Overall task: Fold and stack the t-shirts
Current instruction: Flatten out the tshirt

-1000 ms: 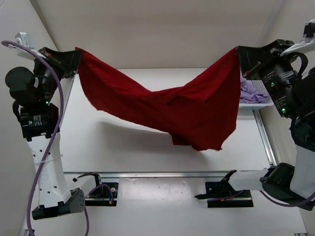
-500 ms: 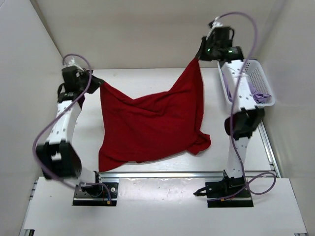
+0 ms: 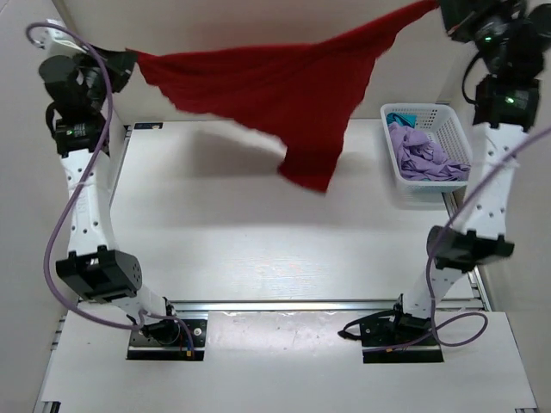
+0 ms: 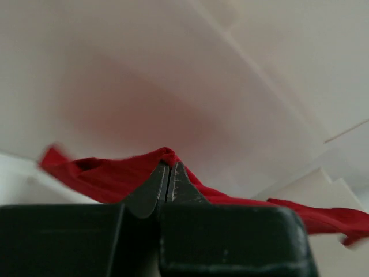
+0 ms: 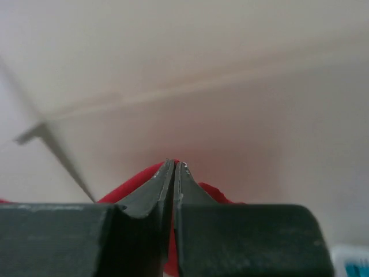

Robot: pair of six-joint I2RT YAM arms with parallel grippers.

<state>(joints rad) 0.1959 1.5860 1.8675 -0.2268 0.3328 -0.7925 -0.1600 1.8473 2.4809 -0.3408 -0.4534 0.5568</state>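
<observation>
Two arms go up from the near edge, the left arm (image 3: 82,198) on one side and the right arm (image 3: 486,206) on the other, both stretched tall. Between them the white tabletop (image 3: 241,241) carries only a soft shadow. Further back on the right sits the white basket (image 3: 428,108), with the purple shirt (image 3: 419,157) crumpled inside and a bit of the teal shirt (image 3: 398,117) showing at its far corner.

Up at the far end, the red shirt (image 3: 267,86) is in the air, fully off the tabletop! It is strung between the two arms like a banner, and its lowest corner dangles above the middle of the tabletop, left of the basket.

Left jaws are pinched tight on the shirt's left corner, with red cloth (image 4: 104,173) spilling to both sides of the tips in the wrist view. Right jaws are clamped on the opposite corner, high at the top right, and red fabric (image 5: 135,182) bunches around the closed tips.
</observation>
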